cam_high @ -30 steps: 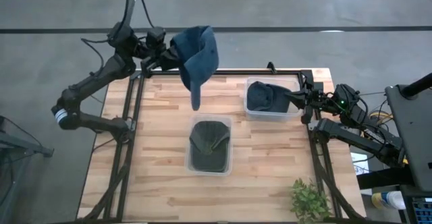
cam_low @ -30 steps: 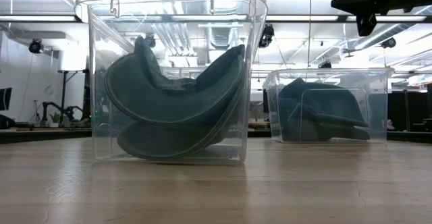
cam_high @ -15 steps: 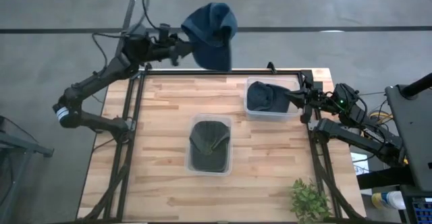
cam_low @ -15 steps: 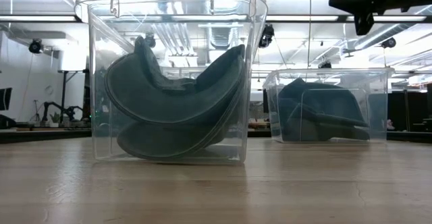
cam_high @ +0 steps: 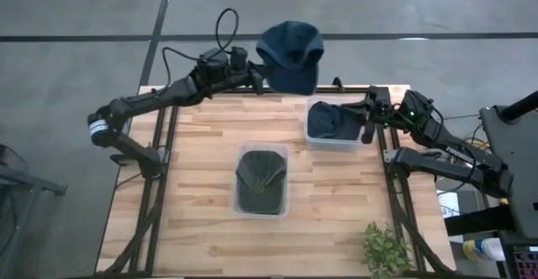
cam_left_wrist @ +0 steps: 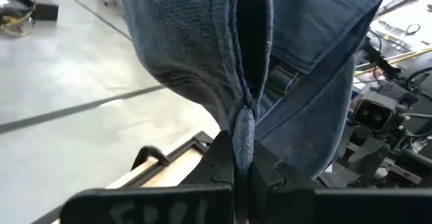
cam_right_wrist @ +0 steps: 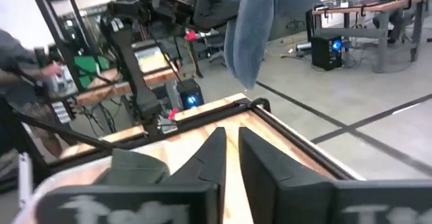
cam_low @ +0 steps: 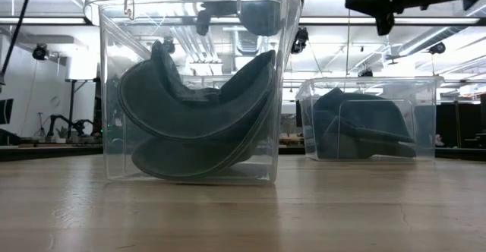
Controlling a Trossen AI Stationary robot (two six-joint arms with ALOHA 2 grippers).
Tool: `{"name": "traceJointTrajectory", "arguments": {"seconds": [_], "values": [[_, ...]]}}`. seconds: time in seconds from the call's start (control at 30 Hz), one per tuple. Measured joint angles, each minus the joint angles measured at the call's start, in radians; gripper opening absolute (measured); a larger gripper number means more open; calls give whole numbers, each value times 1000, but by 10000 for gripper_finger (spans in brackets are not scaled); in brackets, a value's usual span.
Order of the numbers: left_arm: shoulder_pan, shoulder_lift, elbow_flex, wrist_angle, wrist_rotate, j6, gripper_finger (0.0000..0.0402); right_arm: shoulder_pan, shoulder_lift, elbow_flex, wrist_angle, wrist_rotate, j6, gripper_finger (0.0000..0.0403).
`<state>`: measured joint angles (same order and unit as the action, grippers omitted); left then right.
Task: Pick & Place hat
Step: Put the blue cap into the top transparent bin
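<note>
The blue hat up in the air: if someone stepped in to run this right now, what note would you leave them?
Left gripper: shut on the blue hat, held high past the table's far edge.
Right gripper: slightly open, empty, above the right bin.
Done: a dark hat sits in the right bin, another in the middle bin.
Left: handing the blue hat to the right gripper; no free bin shows.

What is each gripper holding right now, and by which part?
The left gripper is shut on the blue hat, pinching a gathered fold of its fabric. The right gripper holds nothing; it hovers above the bin with a dark hat.
</note>
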<state>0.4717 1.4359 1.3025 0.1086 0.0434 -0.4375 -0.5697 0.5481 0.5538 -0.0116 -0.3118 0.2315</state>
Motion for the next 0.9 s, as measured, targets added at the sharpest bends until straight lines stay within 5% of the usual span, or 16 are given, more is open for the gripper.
{"name": "traceJointTrajectory", "arguments": {"seconds": [0.47, 0.9], "values": [[-46, 27, 0, 53, -155, 72, 4, 0, 280, 311, -113, 192, -161, 202], [-48, 23, 0, 54, -222, 117, 4, 0, 569, 557, -124, 210, -204, 252]]}}
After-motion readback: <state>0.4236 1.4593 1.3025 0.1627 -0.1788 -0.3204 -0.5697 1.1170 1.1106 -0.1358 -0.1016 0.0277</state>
